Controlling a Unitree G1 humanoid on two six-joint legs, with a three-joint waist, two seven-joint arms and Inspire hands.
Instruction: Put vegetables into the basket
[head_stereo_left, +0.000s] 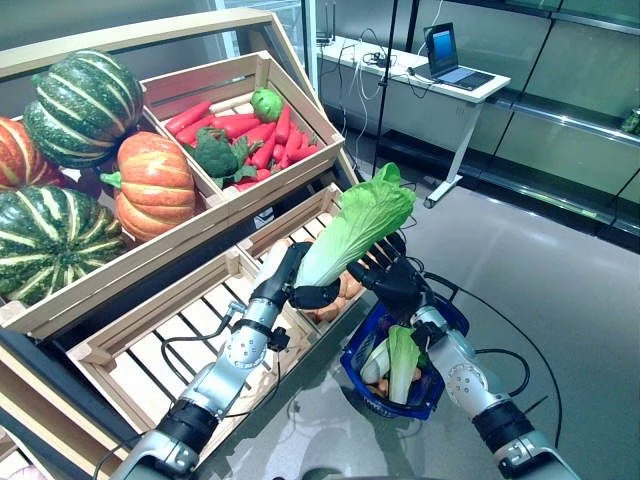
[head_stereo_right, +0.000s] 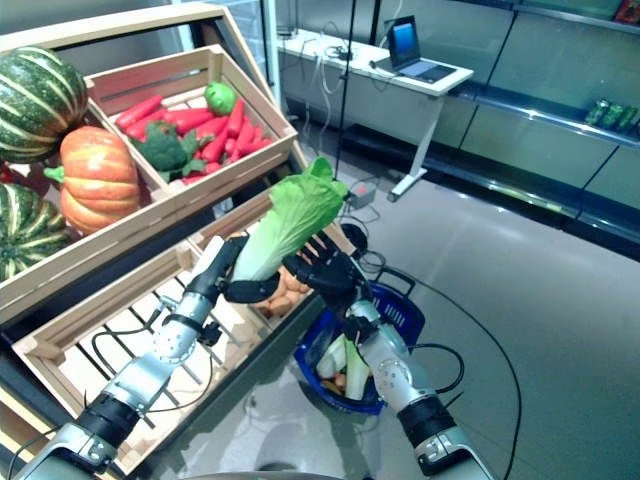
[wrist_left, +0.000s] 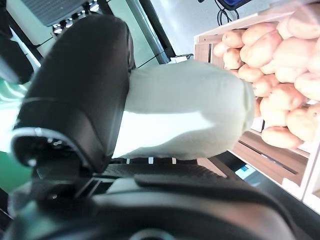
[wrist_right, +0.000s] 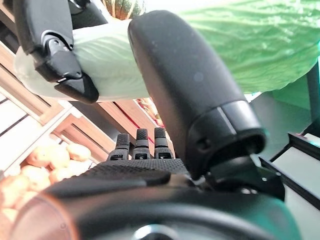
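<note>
The napa cabbage (head_stereo_left: 355, 228) hung tilted in the air by the crate of potatoes, its pale stalk end clamped in the left hand (head_stereo_left: 312, 293). It looked light, firm at the stalk, its leaves soft and tearable, so the stalk seemed the place to grip. The right hand (head_stereo_left: 392, 270) touched it, fingers spread

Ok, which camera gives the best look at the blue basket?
The left eye view: the blue basket shows its rim and the greens inside. The right eye view shows it too, partly behind the right hand. Neither wrist view shows it clearly.
</note>
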